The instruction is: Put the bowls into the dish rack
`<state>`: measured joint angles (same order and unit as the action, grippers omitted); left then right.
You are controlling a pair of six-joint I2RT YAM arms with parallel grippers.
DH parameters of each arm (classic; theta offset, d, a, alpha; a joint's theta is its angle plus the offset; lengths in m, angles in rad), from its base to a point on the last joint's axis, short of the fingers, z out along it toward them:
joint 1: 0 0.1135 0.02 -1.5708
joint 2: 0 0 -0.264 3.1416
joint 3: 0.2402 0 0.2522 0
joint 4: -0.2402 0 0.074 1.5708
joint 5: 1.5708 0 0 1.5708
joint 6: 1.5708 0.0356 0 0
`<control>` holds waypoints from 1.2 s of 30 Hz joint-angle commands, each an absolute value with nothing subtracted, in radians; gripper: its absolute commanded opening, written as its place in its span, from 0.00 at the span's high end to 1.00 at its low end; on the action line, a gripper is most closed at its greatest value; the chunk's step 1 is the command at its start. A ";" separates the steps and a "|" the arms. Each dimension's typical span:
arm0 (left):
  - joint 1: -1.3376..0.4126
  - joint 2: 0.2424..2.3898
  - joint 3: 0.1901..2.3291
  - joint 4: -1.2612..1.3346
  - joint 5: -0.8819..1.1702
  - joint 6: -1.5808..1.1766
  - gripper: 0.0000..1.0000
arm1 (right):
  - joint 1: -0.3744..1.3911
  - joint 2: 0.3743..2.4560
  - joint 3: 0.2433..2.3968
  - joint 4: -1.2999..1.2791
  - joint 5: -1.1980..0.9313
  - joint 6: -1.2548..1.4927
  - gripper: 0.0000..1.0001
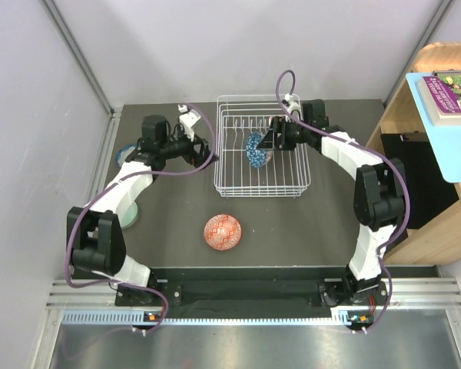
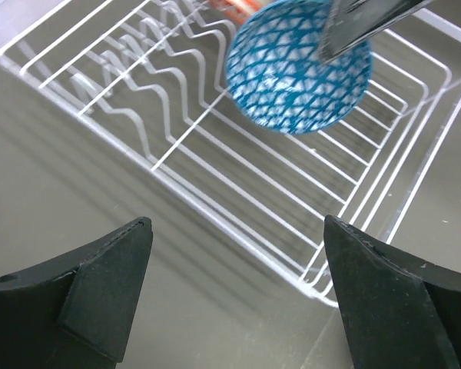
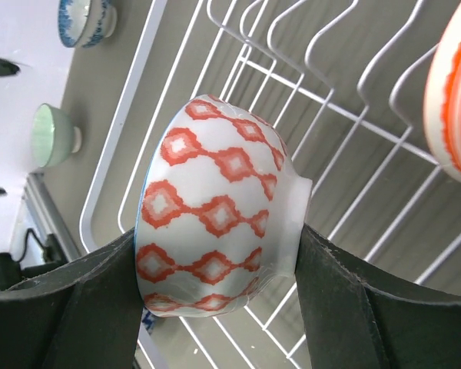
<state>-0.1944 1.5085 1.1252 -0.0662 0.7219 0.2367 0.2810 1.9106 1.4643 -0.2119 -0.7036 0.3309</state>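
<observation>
The white wire dish rack (image 1: 238,181) stands at the middle back of the table. My right gripper (image 1: 267,143) hangs over it, shut on a bowl (image 1: 255,151) turned on its side. That bowl is blue-patterned inside (image 2: 298,65) and white with orange-red diamonds outside (image 3: 215,207), pinched rim to foot by the right gripper (image 3: 217,238). An orange-red bowl (image 3: 452,100) stands on edge in the rack (image 3: 353,154). My left gripper (image 1: 208,157) is open and empty just left of the rack (image 2: 215,131); nothing lies between the left gripper's (image 2: 238,254) fingers. Another orange-red bowl (image 1: 223,233) sits on the table in front.
A blue-and-white bowl (image 1: 124,156) rests at the far left edge and a pale green bowl (image 1: 131,216) sits partly under my left arm; both also show as the blue-and-white bowl (image 3: 84,19) and green bowl (image 3: 54,134). A wooden shelf (image 1: 430,154) stands at the right.
</observation>
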 commanded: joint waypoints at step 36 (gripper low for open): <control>0.086 1.252 0.804 -0.078 0.811 0.276 0.01 | 0.574 1.855 1.753 -0.147 0.164 -0.101 1.00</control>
<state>0.0494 1.2819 0.8391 -0.1333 0.7593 0.2829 0.5262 1.8790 1.7294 -0.3016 -0.0196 -0.0055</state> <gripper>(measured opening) 0.991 0.678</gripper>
